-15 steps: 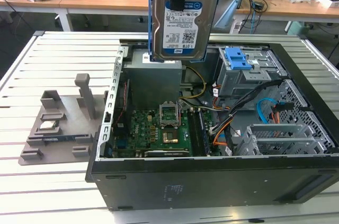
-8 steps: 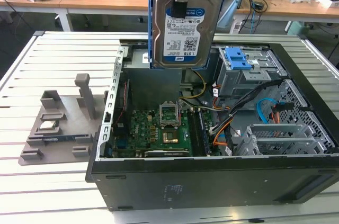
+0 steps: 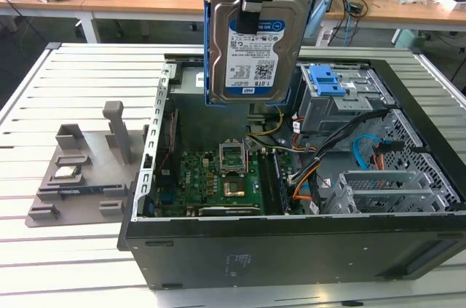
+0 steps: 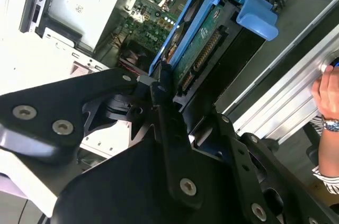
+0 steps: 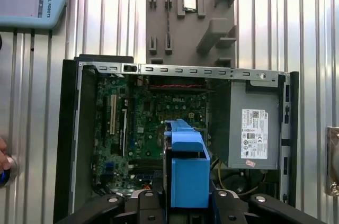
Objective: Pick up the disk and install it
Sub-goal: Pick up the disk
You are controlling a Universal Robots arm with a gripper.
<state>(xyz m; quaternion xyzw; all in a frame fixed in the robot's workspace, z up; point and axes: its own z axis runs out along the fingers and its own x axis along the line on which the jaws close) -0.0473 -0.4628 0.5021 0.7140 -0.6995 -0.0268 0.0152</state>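
a: where is the disk (image 3: 251,46)?
b: it hangs upright in the air over the open computer case (image 3: 291,246), with its label face toward the exterior view and the blue carrier frame round its edges.
a: and the pincer (image 3: 250,13)?
b: it is clamped on the disk from above. one black finger lies across the label in the exterior view. in the second wrist view the pincer (image 4: 159,83) grips the disk (image 4: 209,49) at its near edge, circuit-board side showing. the other finger appears to press the opposite face, though it is mostly hidden.
a: what lies beneath?
b: the motherboard (image 3: 218,177), on the case floor. the grey drive cage (image 3: 331,100) with its blue latch panel stands to the exterior view's right of the disk, apart from it.
a: and outside the case?
b: a grey fixture (image 3: 80,170) sits on the slatted desk (image 3: 73,75) at the exterior view's left, with a small square chip (image 3: 67,172) on it. a person's hand (image 4: 327,94) shows by the desk's slats in the second wrist view.
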